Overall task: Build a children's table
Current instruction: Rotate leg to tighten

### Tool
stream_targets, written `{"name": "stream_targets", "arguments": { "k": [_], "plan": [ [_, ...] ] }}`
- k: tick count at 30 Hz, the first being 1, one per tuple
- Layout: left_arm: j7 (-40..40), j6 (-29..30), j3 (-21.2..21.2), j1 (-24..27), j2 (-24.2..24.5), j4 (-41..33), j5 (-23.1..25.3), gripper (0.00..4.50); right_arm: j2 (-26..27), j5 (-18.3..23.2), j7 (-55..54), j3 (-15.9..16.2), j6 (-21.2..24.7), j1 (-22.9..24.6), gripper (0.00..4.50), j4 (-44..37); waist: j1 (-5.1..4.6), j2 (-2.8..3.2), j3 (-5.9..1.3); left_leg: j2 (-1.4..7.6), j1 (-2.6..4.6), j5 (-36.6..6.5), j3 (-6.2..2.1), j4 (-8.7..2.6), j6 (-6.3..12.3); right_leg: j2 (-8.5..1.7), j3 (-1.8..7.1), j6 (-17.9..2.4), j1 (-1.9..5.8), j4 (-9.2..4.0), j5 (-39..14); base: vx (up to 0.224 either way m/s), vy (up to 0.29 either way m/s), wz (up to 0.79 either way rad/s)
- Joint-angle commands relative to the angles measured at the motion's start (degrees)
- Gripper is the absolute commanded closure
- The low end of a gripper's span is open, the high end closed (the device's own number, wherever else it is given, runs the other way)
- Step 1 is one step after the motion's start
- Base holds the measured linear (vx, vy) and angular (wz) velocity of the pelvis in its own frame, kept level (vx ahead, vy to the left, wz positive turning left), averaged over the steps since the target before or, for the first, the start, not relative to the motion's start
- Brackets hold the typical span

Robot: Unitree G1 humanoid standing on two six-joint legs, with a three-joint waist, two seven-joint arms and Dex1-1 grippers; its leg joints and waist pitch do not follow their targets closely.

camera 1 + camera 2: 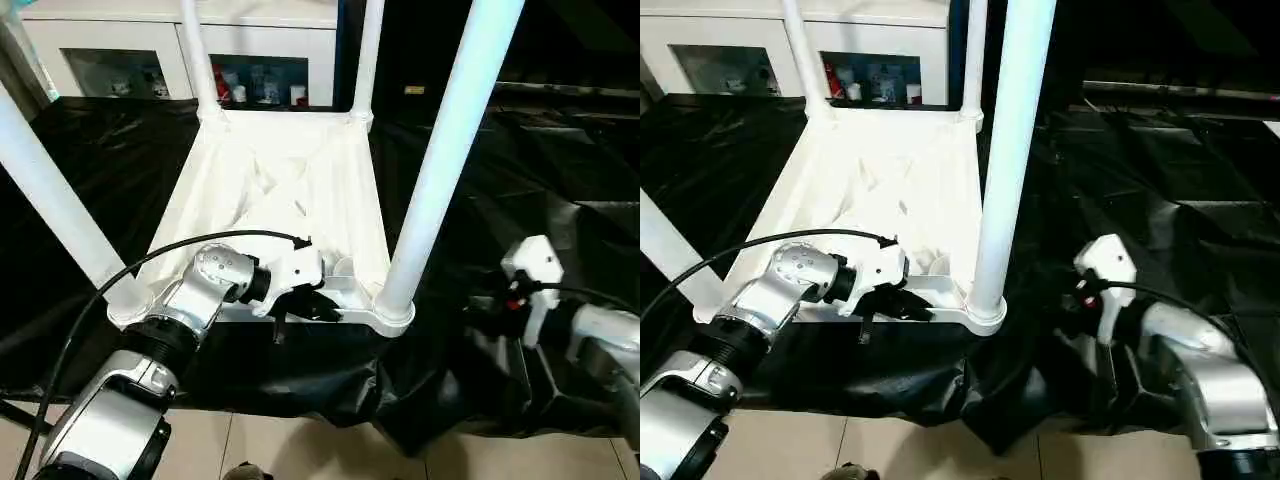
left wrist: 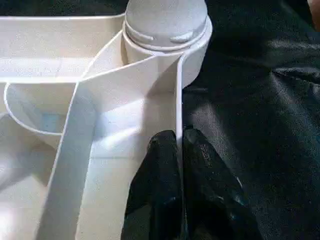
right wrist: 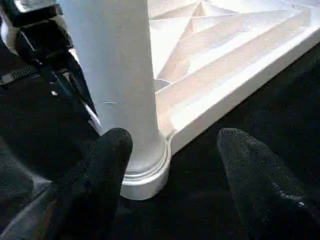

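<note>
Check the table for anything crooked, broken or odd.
Nothing stands out. The tabletop lies underside up on the black sheet, all four legs upright in the corner sockets. The left gripper pinches its near rim.

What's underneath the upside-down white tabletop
The tabletop lies on a crumpled black sheet that spreads out past every edge. Whatever is beneath that sheet is covered, so it cannot be seen.

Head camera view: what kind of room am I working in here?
Probably an indoor lab or demo room: a white glass-door cabinet at the back, black sheeting spread under the upturned children's table, and tiled floor at the near edge.
</note>
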Motion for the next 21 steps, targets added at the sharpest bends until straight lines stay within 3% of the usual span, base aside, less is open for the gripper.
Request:
{"name": "stream_targets", "arguments": {
  "k": [1,3,4,5,8,9,10,11,12,13,15,16,17,18,20,21],
  "plan": [
    [-1.4,2.2,1.6,0.4,0.8,-4.0,-2.7,3.87,-0.6,1.0,-0.2,-0.5,0.7,0.8,1.39,-1.2,0.03,-0.79,-3.60,1.90,0.33,-11.0,-0.41,-3.54,2.68,-3.87,1.61,-12.4,2.93,-3.86,-10.8,0.000,0.000,0.00],
    [-1.8,3.5,2.5,1.2,1.2,-6.9,-4.3,3.60,-0.6,1.3,-0.7,-0.9,0.9,1.3,1.39,-1.8,-0.14,-0.67,-3.70,1.86,0.44,-10.5,-0.26,-3.39,3.11,-3.68,1.61,-13.1,2.80,-3.81,-8.9,0.000,0.000,0.00],
    [-0.1,5.0,4.8,2.9,1.7,-11.9,-6.3,3.47,-0.5,1.6,-1.4,-1.7,1.2,2.5,1.39,-3.3,-0.06,-0.29,-3.78,2.05,0.38,-10.3,-0.40,-3.39,2.96,-3.77,1.59,-13.9,2.97,-3.48,-7.2,0.000,0.000,0.00],
    [0.9,5.4,5.7,3.6,1.9,-13.8,-6.9,3.47,-0.4,1.6,-1.6,-2.0,1.4,3.0,1.39,-4.0,-0.07,-0.45,-3.69,2.03,0.33,-10.5,-0.32,-3.37,3.15,-3.73,1.57,-14.1,2.94,-3.63,-7.0,0.000,0.000,0.00],
    [4.8,7.5,8.3,5.5,1.5,-18.6,-8.2,3.29,-0.1,1.8,-2.5,-2.6,1.8,4.8,1.39,-6.1,-0.15,-0.38,-3.41,1.74,0.32,-12.2,-0.28,-3.47,3.15,-3.49,1.43,-13.0,2.83,-4.00,-10.4,0.000,0.000,0.00],
    [8.2,9.1,10.1,7.0,0.9,-21.6,-8.2,3.15,0.5,1.9,-3.7,-3.1,2.1,6.1,1.39,-7.6,-0.07,-0.15,-3.45,1.79,0.42,-12.9,-0.38,-3.52,2.73,-3.60,1.45,-12.3,2.84,-4.13,-12.4,0.000,0.000,0.00],
    [11.3,10.2,11.4,8.3,0.2,-23.8,-7.7,3.03,1.3,1.6,-5.2,-3.4,2.4,6.9,1.39,-8.6,-0.23,-0.29,-3.27,1.92,0.33,-13.7,-0.37,-3.64,2.42,-3.56,1.50,-11.8,2.75,-4.36,-13.5,0.000,0.000,0.00],
    [20.9,12.4,15.6,12.5,-2.8,-30.1,-6.3,2.98,4.4,0.1,-11.3,-4.3,3.3,8.4,1.39,-10.4,-0.23,-0.07,-3.34,2.08,0.35,-13.8,-0.48,-3.74,1.91,-3.57,1.50,-11.7,2.86,-4.13,-13.6,0.000,0.000,0.00],
    [23.9,12.9,16.9,13.9,-3.8,-32.1,-5.9,2.93,5.5,-0.4,-13.4,-4.6,3.5,8.8,1.39,-10.9,-0.48,-0.05,-3.30,1.98,-0.07,-13.7,-0.50,-3.56,1.83,-3.60,1.38,-11.9,2.80,-4.23,-12.6,0.000,0.000,0.00],
    [25.7,13.2,17.7,14.8,-4.5,-33.2,-5.7,2.83,6.2,-0.8,-14.7,-4.7,3.6,9.1,1.39,-11.1,-0.70,-0.15,-3.39,1.86,0.22,-14.4,-0.49,-3.70,1.65,-3.38,1.32,-11.2,2.69,-4.52,-14.9,0.000,0.000,0.00],
    [34.0,14.7,21.3,20.4,-9.2,-39.8,-5.6,2.59,11.8,-1.5,-23.0,-6.6,2.9,9.6,1.06,-11.5,-1.23,-0.29,-3.06,1.58,-0.02,-15.8,-0.45,-3.86,1.34,-3.20,1.26,-9.6,2.39,-5.15,-19.2,0.000,0.000,0.00],
    [34.0,14.7,21.3,20.4,-9.2,-39.8,-5.6,2.53,11.8,-1.5,-23.0,-6.6,2.9,9.6,1.06,-11.5,-1.23,-0.23,-3.06,1.61,0.24,-16.9,-0.52,-3.86,1.01,-3.13,1.41,-8.4,2.13,-5.37,-21.7,0.000,0.000,0.00],
    [38.4,14.0,23.0,23.9,-12.2,-42.6,-5.4,2.47,14.5,-1.7,-26.0,-7.4,1.8,10.4,1.01,-12.3,-1.20,0.04,-2.95,1.59,0.22,-17.5,-0.55,-3.92,0.80,-3.09,1.40,-7.8,1.92,-5.54,-22.8,0.000,0.000,0.00],
    [42.6,11.7,24.7,27.6,-15.3,-45.1,-5.4,2.36,16.7,-2.5,-28.6,-7.9,0.0,11.5,0.87,-13.3,-1.35,-0.27,-2.81,1.59,0.09,-18.6,-0.59,-4.07,0.80,-3.06,1.38,-6.6,1.88,-5.91,-24.5,0.000,0.000,0.00],
    [47.1,7.9,26.7,32.8,-18.6,-47.9,-5.4,2.16,19.6,-2.6,-31.5,-8.7,-1.7,13.0,0.63,-14.9,-1.37,-0.24,-2.92,1.65,-0.12,-18.8,-0.71,-4.06,0.83,-3.00,1.42,-5.5,1.86,-5.89,-24.2,0.000,0.000,0.00],
    [47.2,7.8,26.7,32.9,-18.7,-47.9,-5.4,2.12,19.7,-2.5,-31.5,-8.7,-1.7,13.0,0.59,-14.9,-1.30,-0.11,-2.88,1.64,-0.10,-18.9,-0.72,-4.16,1.04,-2.89,1.49,-4.5,1.66,-6.12,-24.3,0.000,0.000,0.00]
  ]
}}
